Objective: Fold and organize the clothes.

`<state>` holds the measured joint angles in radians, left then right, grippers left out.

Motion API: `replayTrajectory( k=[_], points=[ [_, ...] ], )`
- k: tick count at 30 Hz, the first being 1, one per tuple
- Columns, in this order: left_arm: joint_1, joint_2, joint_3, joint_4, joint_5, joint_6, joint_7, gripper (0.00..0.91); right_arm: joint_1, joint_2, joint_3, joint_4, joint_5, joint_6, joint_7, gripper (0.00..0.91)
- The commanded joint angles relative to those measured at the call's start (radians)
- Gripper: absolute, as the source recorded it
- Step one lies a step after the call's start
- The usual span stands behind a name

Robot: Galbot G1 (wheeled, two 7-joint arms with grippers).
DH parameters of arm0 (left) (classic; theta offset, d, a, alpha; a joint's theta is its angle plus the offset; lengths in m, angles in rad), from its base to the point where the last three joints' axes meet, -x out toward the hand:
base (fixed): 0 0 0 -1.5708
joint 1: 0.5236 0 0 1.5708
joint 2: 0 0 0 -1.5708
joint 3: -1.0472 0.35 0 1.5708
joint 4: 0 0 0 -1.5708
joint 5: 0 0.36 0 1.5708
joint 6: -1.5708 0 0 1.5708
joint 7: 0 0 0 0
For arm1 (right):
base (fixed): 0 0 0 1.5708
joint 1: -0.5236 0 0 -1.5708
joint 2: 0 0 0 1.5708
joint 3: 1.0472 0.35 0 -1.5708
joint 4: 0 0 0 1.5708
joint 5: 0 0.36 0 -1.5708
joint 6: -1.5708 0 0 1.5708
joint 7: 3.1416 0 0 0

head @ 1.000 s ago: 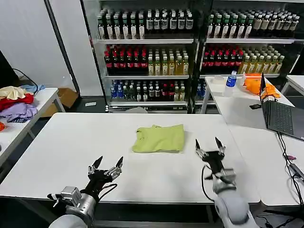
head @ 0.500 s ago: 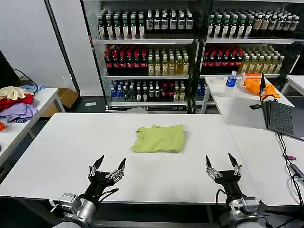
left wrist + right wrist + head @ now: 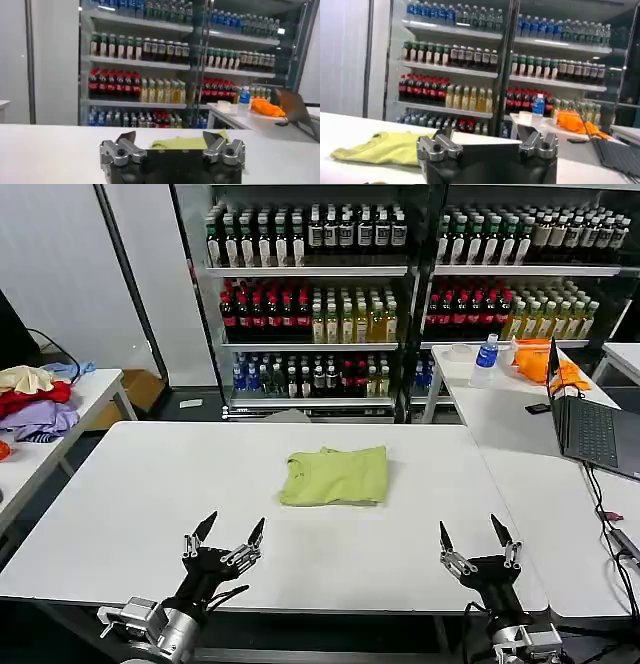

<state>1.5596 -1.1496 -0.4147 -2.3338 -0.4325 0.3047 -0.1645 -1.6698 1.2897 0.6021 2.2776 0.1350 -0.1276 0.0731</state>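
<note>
Left gripper (image 3: 229, 537): fingers spread, empty — at table's near edge.
Right gripper (image 3: 477, 539): fingers spread, empty, near edge.
T-shirt (image 3: 335, 475): folded flat at mid-table (image 3: 130, 484) — well apart from both grippers.
Laptop (image 3: 585, 420): open on the adjoining table, right.

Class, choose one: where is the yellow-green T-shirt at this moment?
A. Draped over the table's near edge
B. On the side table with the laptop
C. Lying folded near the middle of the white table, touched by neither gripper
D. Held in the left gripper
C: the T-shirt lies folded mid-table, while the left gripper and right gripper sit open at the near edge, apart from it.
</note>
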Motion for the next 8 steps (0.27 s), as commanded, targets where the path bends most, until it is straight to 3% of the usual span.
replayTrajectory(
  k=[1, 8],
  points=[
    [0.012, 0.000, -0.001, -0.014, 0.011, -0.001, 0.003, 0.907, -0.037, -0.002, 0.011, 0.038, -0.025, 0.003, 0.007, 0.907],
    [0.012, 0.000, -0.007, -0.013, 0.018, -0.001, 0.012, 0.907, -0.024, 0.000, 0.000, 0.027, -0.002, -0.008, -0.013, 0.907]
  ],
)
